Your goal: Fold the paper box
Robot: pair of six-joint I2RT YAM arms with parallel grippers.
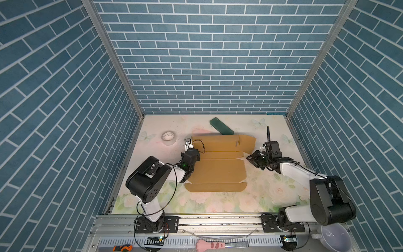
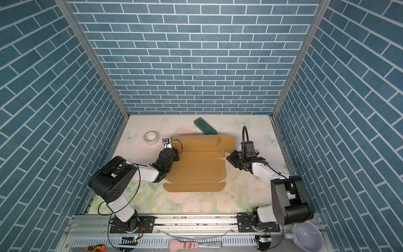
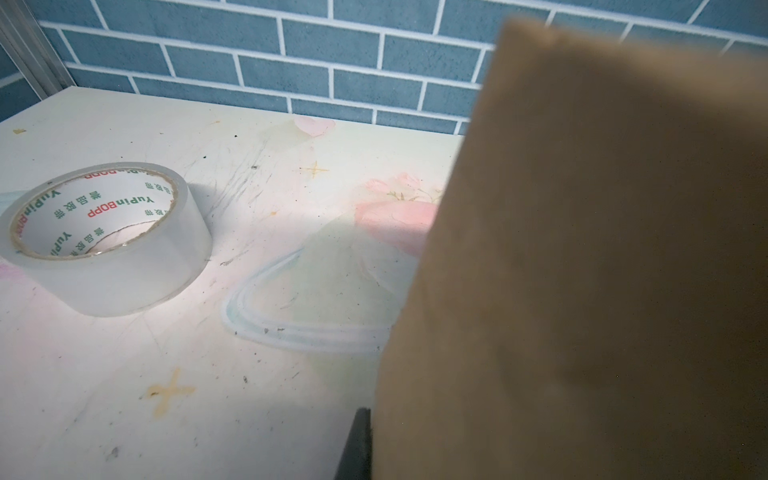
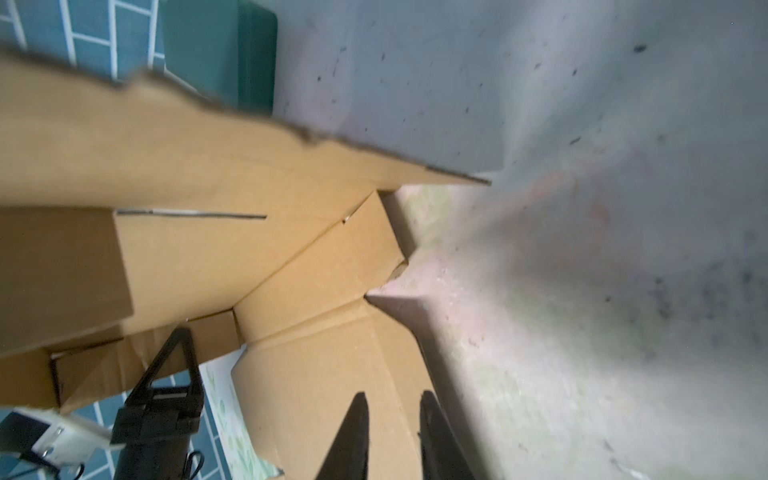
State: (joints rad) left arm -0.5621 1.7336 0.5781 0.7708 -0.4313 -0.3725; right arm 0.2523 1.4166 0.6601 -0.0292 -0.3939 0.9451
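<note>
The paper box [image 1: 218,170] [image 2: 196,170] is a brown cardboard sheet lying mid-table, its far panel [image 1: 218,143] tilted up and its near flap [image 1: 216,187] flat. My left gripper [image 1: 193,148] [image 2: 172,147] is shut on the raised panel's left edge. In the left wrist view one finger [image 3: 357,444] presses the cardboard [image 3: 602,270], which hides the other finger. My right gripper [image 1: 248,157] [image 4: 392,399] hovers at the sheet's right side flap [image 4: 332,395], jaws a little apart, with nothing visibly pinched. The right wrist view also shows the left gripper [image 4: 178,345].
A dark green block [image 1: 221,126] [image 4: 220,50] lies behind the cardboard near the back wall. A roll of clear tape [image 1: 168,137] [image 3: 104,237] stands at the back left. A bowl [image 1: 333,237], a screwdriver [image 1: 122,248] and a pink paw-shaped tool [image 1: 210,244] lie beyond the front rail.
</note>
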